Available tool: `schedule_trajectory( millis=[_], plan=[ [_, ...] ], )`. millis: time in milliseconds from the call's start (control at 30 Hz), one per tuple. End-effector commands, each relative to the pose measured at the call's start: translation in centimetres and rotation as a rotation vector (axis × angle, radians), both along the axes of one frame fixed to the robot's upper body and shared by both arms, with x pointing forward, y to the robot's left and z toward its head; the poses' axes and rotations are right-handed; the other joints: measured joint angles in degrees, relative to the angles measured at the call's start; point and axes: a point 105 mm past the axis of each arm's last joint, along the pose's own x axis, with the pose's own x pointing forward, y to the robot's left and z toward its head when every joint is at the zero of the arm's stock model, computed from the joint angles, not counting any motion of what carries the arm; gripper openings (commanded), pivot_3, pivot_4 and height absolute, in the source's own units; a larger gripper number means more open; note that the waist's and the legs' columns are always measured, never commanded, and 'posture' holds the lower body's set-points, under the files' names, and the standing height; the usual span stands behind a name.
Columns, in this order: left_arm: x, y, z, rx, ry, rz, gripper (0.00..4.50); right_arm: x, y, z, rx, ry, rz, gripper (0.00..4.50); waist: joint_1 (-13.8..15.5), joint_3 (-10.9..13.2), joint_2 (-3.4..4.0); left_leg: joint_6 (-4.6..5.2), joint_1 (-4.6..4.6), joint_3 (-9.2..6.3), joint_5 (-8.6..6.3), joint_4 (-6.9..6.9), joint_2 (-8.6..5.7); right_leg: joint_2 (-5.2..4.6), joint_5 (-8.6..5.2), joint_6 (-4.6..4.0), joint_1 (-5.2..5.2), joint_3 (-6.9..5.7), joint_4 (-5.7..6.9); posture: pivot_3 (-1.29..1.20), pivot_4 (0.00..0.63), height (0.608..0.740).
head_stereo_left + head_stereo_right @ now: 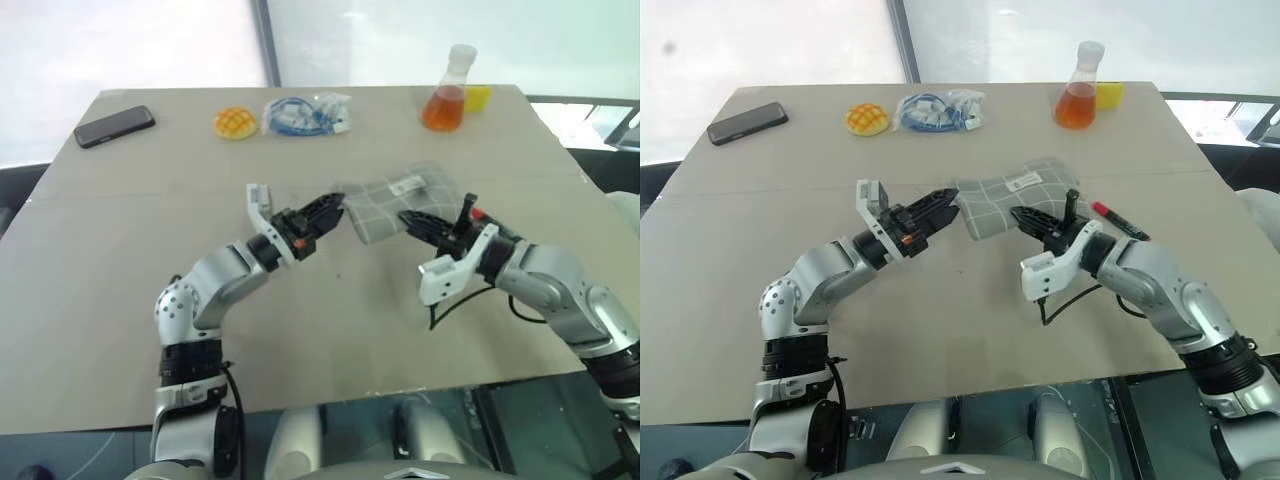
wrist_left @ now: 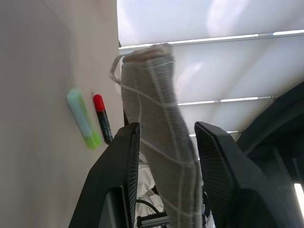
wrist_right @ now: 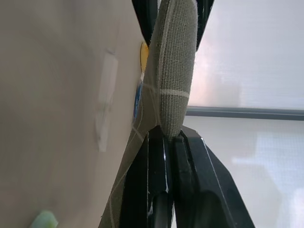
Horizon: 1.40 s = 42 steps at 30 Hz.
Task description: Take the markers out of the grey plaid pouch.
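The grey plaid pouch [image 1: 392,200] hangs above the table, held by my right gripper. My left gripper [image 1: 338,206] is open around its left end, and in the left wrist view the fabric fills the gap between the fingers [image 2: 124,156]. The right gripper [image 1: 406,218] is shut on the pouch's near edge, pinching a fold of cloth [image 3: 173,85]. Both markers lie on the table to the right of the pouch. The light green one [image 2: 83,118] and the red one with a black body [image 2: 102,121] are side by side. The red marker [image 1: 1120,222] lies just right of the pouch.
Along the table's far edge lie a black phone [image 1: 114,126], a yellow round bun-like thing [image 1: 235,122], a clear bag of blue cables [image 1: 305,113], a flask of orange liquid [image 1: 447,95] and a yellow object [image 1: 478,97]. The tan table [image 1: 130,330] spreads wide in front.
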Motion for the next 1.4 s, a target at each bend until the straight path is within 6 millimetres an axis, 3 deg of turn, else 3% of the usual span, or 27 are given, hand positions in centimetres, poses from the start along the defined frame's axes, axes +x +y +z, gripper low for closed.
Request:
schedule_trajectory(
  millis=[33, 100, 233, 367, 500, 633, 800, 933, 1000, 1067, 1167, 1233, 1400],
  plan=[
    [-0.2, 0.5, 0.8, -0.017, -0.032, 0.004, 1.89, -0.1, -0.4, 2.6, 0.083, -0.072, -0.014, 0.0, 0.0, 0.0, 0.0, 0.0, 0.01, 0.0, 0.0, 0.0, 0.0, 0.0, 0.0, 0.0, 0.0, 0.0, 0.0, 0.0, 0.15, 0.74],
    [-0.2, 0.5, 1.1, -0.012, -0.046, -0.005, 1.89, 0.0, -0.6, 3.2, 0.143, -0.051, -0.023, 0.0, 0.0, 0.0, 0.0, 0.0, 0.01, 0.0, 0.0, 0.0, 0.0, 0.0, 0.0, 0.0, 0.0, 0.0, 0.0, 0.0, 0.15, 0.74],
    [-1.5, 0.6, 1.4, 0.005, -0.124, -0.078, 1.89, 1.2, -2.9, 8.2, 0.656, 0.154, -0.098, 0.0, -0.2, 0.0, 0.01, 0.0, -0.01, -0.04, 0.0, -0.01, 0.01, 0.02, 0.0, 0.0, -0.01, -0.02, 0.01, 0.0, 0.15, 0.74],
    [-1.8, 1.4, 0.9, -0.043, -0.125, -0.087, 1.89, 1.8, -5.8, 12.5, 1.137, 0.415, -0.046, 0.0, -0.1, 0.0, 0.04, 0.0, -0.02, -0.06, 0.0, -0.02, 0.03, 0.03, 0.02, -0.01, 0.0, -0.02, 0.04, 0.0, 0.15, 0.74],
    [-1.5, 1.5, 1.0, -0.099, -0.129, -0.09, 1.89, 1.2, -6.4, 12.7, 1.353, 0.683, 0.06, 0.0, 0.4, 0.0, 0.0, 0.0, -0.05, -0.19, -0.01, -0.05, 0.04, -0.01, 0.0, -0.05, 0.05, -0.21, -0.02, 0.0, 0.15, 0.74],
    [-0.7, 1.2, 0.9, -0.136, -0.105, -0.078, 1.89, 0.2, -5.3, 12.7, 1.544, 0.936, 0.242, 0.0, 0.0, 0.0, 0.05, 0.01, -0.06, -0.14, -0.01, -0.13, 0.04, -0.03, 0.0, -0.05, -0.02, -0.17, -0.01, 0.0, 0.15, 0.74],
    [-0.6, 0.1, 0.8, -0.167, -0.093, -0.092, 1.89, -1.0, -3.9, 12.9, 1.668, 1.123, 0.393, 0.0, 0.0, 0.0, 0.07, 0.02, -0.08, -0.13, -0.02, -0.2, 0.05, -0.02, 0.0, -0.05, -0.05, -0.15, -0.03, 0.0, 0.15, 0.74],
    [-0.6, 0.3, 1.4, -0.181, -0.117, -0.073, 1.89, -1.5, -2.6, 12.2, 1.44, 0.991, 0.204, 0.0, 0.0, 0.0, 0.08, 0.02, -0.16, -0.11, -0.02, -0.2, 0.03, -0.04, 0.0, -0.05, -0.09, -0.14, -0.12, 0.0, 0.15, 0.74],
    [-0.5, 1.0, 2.0, -0.181, -0.144, -0.056, 1.89, -1.2, -2.0, 10.9, 1.115, 0.755, 0.003, 0.0, 0.0, 0.1, 0.09, 0.02, -0.16, -0.08, -0.02, -0.2, 0.01, -0.05, -0.01, -0.05, -0.11, -0.13, -0.18, 0.0, 0.15, 0.74],
    [-0.4, 1.5, 2.7, -0.187, -0.169, -0.043, 1.89, -0.6, -1.9, 8.4, 0.72, 0.494, -0.133, 0.0, 0.0, 0.0, 0.07, 0.02, -0.13, -0.05, -0.02, -0.23, -0.02, -0.07, -0.01, -0.04, -0.11, -0.11, -0.23, 0.0, 0.15, 0.74],
    [-0.3, 1.6, 3.2, -0.187, -0.182, -0.042, 1.89, 0.5, -2.8, 4.9, 0.416, 0.324, -0.198, 0.0, -0.1, 0.0, -0.03, 0.01, -0.06, -0.04, -0.02, -0.28, -0.03, -0.05, -0.04, 0.0, -0.1, -0.11, -0.31, 0.0, 0.15, 0.74],
    [-0.2, 1.4, 3.4, -0.19, -0.184, -0.043, 1.89, 0.6, -2.7, 3.8, 0.297, 0.246, -0.172, 0.0, -0.1, 0.0, 0.0, 0.0, -0.08, 0.0, -0.01, -0.27, -0.04, -0.06, -0.03, 0.0, -0.11, -0.06, -0.3, 0.0, 0.15, 0.74],
    [0.0, 0.6, 3.0, -0.172, -0.143, -0.048, 1.89, 0.4, -1.8, 3.6, 0.167, 0.1, -0.089, 0.0, 0.0, 0.0, -0.03, 0.0, -0.11, 0.01, -0.01, -0.27, -0.05, -0.05, -0.02, 0.01, -0.11, -0.03, -0.33, 0.0, 0.15, 0.74]
  ],
)
